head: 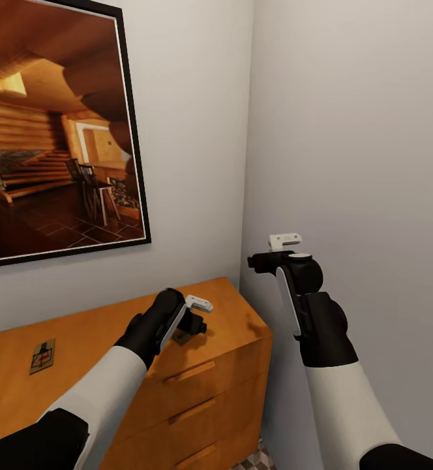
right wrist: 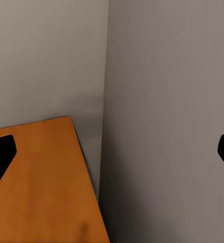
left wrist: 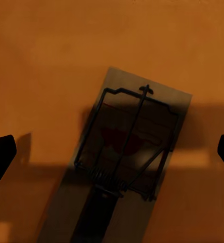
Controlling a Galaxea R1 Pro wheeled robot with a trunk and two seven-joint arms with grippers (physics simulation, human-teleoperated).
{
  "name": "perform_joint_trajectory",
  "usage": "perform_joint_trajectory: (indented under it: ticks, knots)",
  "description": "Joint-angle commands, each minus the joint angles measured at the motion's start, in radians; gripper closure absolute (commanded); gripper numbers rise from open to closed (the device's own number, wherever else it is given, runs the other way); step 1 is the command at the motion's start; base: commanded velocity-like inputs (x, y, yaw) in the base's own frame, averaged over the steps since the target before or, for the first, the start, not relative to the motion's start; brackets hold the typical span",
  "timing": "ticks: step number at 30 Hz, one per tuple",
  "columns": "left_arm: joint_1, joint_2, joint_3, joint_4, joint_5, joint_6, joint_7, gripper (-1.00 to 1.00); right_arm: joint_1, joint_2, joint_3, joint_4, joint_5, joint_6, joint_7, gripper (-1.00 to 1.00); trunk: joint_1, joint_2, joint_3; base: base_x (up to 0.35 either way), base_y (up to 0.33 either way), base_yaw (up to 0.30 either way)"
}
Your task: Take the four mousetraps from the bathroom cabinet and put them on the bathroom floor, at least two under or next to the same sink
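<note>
One mousetrap (left wrist: 127, 162) flat on cabinet (head: 112, 326), long axis tilted, left end effector (left wrist: 112, 152) spread wide above it, empty.

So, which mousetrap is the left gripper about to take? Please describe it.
Find the orange-brown cabinet under the framed picture. Two mousetraps lie on top; the target mousetrap sits directly below the open left gripper, unlike the other mousetrap.

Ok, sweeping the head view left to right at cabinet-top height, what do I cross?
Mousetrap lying flat on the cabinet top → left gripper hovering open above a second mousetrap → cabinet's right front corner → right gripper, raised beside the grey wall.
</note>
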Motion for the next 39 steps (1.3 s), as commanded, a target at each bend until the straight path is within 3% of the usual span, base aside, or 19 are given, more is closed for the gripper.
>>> perform_joint_trajectory:
  ticks: [1, 22, 32, 39]
  knots:
    - [-0.001, 0.0, 0.003, -0.001, -0.005, 0.004, -0.007, -1.0, -0.001, 0.0, 0.001, -0.001, 0.008, 0.005, 0.001, -1.0, 0.0, -0.001, -0.001, 0.0, 0.0, 0.0]
    - [-0.001, 0.005, 0.021, -0.001, 0.009, 0.004, -0.006, -1.0, -0.002, 0.0, 0.0, -0.001, -0.001, 0.005, 0.006, -1.0, 0.0, -0.001, -0.001, 0.0, 0.0, 0.0]
    - [-0.001, 0.019, 0.022, -0.001, 0.057, 0.004, -0.006, -1.0, -0.002, 0.0, -0.002, -0.001, -0.006, 0.005, 0.013, -1.0, 0.0, -0.001, -0.001, 0.0, 0.0, 0.0]
    - [-0.001, 0.023, 0.021, -0.001, 0.072, 0.004, -0.005, -1.0, -0.002, 0.0, -0.001, -0.002, -0.007, 0.005, 0.013, -1.0, 0.0, -0.001, -0.001, 0.0, 0.0, 0.0]
